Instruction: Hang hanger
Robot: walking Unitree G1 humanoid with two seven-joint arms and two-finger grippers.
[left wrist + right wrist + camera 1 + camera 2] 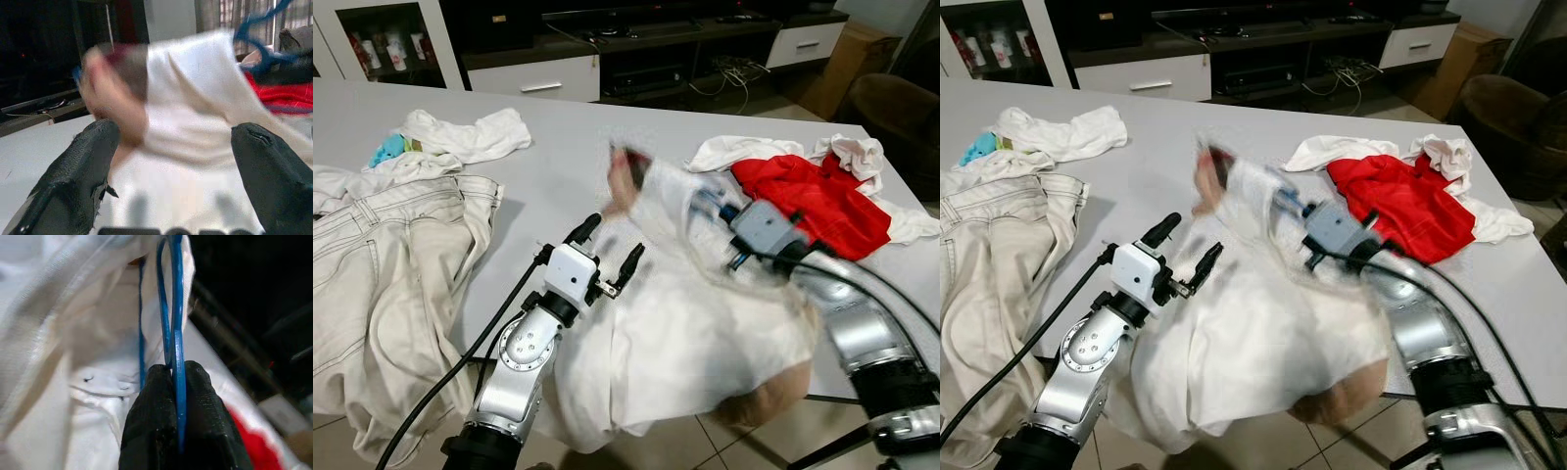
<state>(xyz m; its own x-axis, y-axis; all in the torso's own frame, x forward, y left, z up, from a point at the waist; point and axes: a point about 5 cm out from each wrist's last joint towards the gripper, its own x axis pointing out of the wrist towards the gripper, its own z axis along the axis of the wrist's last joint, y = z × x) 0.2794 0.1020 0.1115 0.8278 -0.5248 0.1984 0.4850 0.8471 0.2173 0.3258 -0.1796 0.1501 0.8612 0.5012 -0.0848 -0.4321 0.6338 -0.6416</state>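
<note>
In the left eye view, a large grey table (558, 166) carries a pair of pale beige trousers (382, 264) on the robot's left, a crumpled white cloth (470, 132) farther back, and a bright red garment (818, 196) lying on white fabric to the right. A blurred white shirt (685, 333) hangs over the near edge between the arms. The left gripper (607, 250) hovers just beside the shirt with its two black fingers spread apart and nothing between them. The right gripper (720, 211) is raised over the shirt, blurred by motion.

The right eye view repeats this scene, with a dark TV cabinet (1263, 49) beyond the table.

In the left wrist view, the spread fingertips (83, 161) frame the white shirt, and a thin blue wire hanger (259, 34) shows above the red garment.

In the right wrist view, the right gripper's fingers (156, 421) are pinched tight on the blue wire hanger, which runs up against the white shirt
</note>
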